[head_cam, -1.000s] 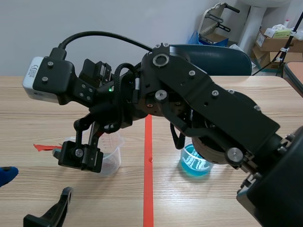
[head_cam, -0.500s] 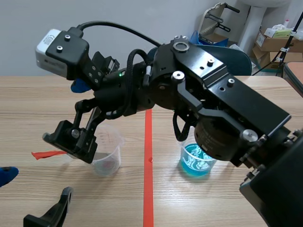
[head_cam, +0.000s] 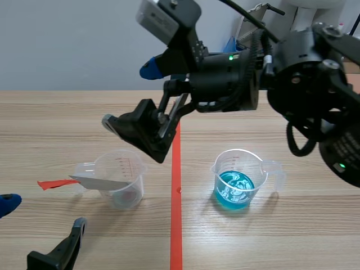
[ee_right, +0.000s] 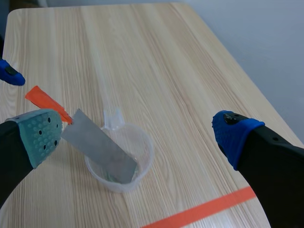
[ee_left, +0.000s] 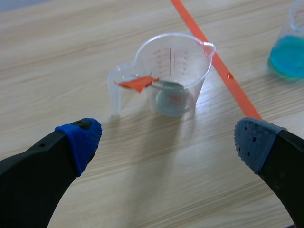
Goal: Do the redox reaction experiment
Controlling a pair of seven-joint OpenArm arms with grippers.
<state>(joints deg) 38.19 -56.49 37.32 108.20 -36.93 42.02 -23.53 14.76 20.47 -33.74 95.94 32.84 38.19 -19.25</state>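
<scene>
- Spreads right hand (head_cam: 132, 94) wide, empty, raised over the bench's (head_cam: 67, 118) middle.
- Spreads left hand (ee_left: 166, 141) wide, empty, by the near edge.
- Shows red-tipped metal strip (head_cam: 99, 183) leaning in clear cup (head_cam: 122, 169), left half; blue-liquid cup (head_cam: 236, 183), right half.

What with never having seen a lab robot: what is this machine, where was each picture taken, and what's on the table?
A robot with two black arms faces a wooden table. The wide picture comes from a camera between the arms; the other two look down past each arm's own pincer. On the table stand a clear plastic measuring cup, a grey metal strip with an orange-red end leaning in it, and a clear cup of blue liquid. The left pincer and right pincer are open, holding nothing.
</scene>
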